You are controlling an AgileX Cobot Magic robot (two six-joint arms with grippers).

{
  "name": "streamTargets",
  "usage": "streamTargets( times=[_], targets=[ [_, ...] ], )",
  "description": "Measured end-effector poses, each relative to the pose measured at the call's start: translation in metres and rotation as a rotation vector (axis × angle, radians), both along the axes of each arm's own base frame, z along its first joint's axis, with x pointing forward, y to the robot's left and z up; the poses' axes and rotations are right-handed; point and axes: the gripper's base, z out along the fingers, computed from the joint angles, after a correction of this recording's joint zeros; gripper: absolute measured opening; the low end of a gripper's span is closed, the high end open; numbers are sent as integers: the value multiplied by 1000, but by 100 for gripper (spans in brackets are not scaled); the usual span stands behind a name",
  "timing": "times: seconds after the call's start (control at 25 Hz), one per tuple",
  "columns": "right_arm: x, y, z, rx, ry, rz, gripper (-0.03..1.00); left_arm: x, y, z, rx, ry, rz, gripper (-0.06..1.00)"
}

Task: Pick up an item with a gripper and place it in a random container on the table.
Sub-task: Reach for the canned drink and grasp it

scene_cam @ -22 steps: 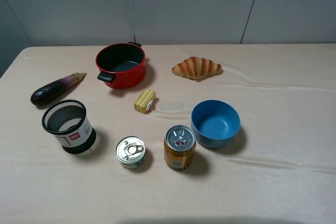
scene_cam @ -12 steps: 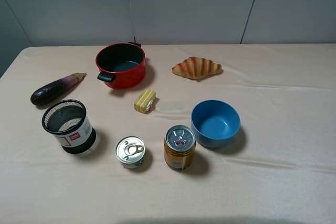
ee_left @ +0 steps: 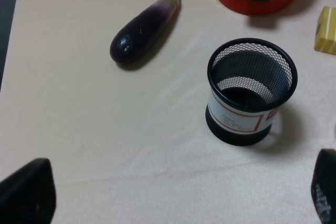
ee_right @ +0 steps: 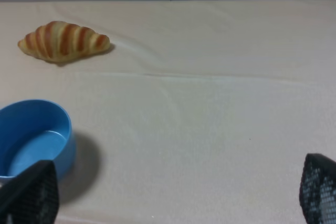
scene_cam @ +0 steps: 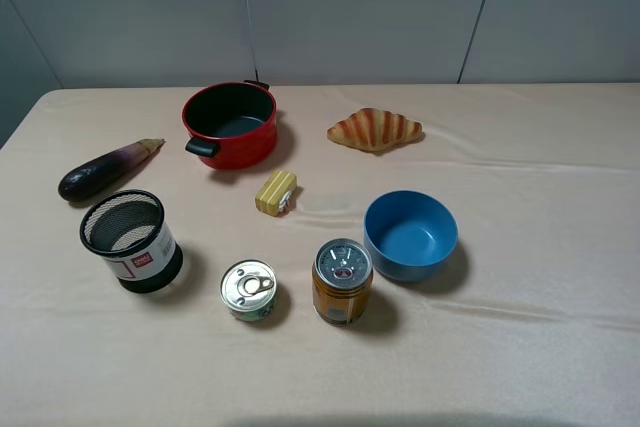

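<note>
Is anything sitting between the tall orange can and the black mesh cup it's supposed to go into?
Yes. The short silver-topped flat can stands between the tall orange-brown tin can and the black wire-mesh cup, slightly to the near side of the straight line. It looks lower than both, so a lifted carry would probably clear it.
</note>
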Motion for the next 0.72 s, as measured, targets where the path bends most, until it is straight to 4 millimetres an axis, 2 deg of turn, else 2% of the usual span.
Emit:
streamTargets(
  times=[0.72],
  targets=[
    [0,0,0,1,0,1,69,0,0,0,0,0,0,99]
  ],
)
